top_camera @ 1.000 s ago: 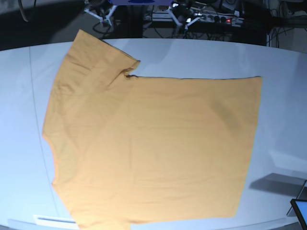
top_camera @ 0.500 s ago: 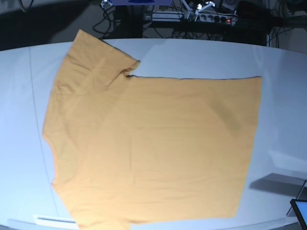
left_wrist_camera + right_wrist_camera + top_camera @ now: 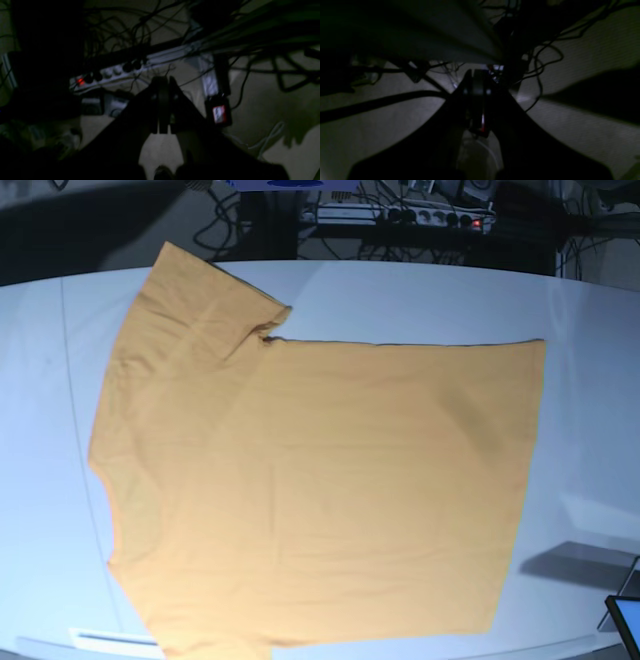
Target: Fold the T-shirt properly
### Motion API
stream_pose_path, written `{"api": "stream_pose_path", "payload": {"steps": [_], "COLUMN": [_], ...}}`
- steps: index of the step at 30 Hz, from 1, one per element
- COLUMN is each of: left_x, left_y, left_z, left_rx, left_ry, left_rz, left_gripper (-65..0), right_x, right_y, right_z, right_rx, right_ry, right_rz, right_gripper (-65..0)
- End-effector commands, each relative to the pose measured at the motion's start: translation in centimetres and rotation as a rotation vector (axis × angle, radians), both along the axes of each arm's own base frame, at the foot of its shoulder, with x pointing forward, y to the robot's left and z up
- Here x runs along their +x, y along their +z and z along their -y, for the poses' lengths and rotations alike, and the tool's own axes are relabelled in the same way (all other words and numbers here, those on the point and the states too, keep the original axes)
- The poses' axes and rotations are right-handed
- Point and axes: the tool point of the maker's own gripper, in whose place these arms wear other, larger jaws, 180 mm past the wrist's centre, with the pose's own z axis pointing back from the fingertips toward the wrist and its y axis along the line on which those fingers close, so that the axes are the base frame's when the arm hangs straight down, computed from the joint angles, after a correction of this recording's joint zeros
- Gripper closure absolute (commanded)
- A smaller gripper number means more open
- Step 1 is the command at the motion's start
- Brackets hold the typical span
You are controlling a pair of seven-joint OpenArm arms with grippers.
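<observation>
While flat, T-shirt (image 3: 320, 480) on table (image 3: 590, 380).

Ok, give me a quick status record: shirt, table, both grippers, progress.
shirt: T-shirt spread flat, unfolded, one sleeve showing at far left
table: white table, shirt covers most of it
left gripper: left gripper jaws shut, empty, off the table above floor cables
right gripper: right gripper jaws shut, empty, also off the table
progress: no fold made yet

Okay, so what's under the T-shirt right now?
The T-shirt lies spread flat on the white table, which shows around its edges. Whatever sits beneath the cloth is covered; no lump shows through, so probably just tabletop.
</observation>
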Motion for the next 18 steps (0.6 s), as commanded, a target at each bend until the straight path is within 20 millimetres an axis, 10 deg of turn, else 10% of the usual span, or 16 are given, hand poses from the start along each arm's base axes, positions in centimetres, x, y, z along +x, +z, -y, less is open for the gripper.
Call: {"api": "stream_pose_path", "payload": {"steps": [1,18], "left_x": [-0.2,1.0], "left_y": [0.5,5.0], "left_z": [-0.3,2.4], "left_rx": [-0.003,-0.142], "left_ry": [-0.004,-0.1], "left_rz": [0.029,0.315], "left_gripper": [0.0,0.0], "right_x": [-1.8,3.0], "right_y": [0.6,8.0], "right_z": [-0.4,6.9], "right_rx": [0.014,-0.078], "right_ry": [-0.007,-0.258], "right_rz": [-0.017,0.259], "right_gripper": [0.0,0.0]}}
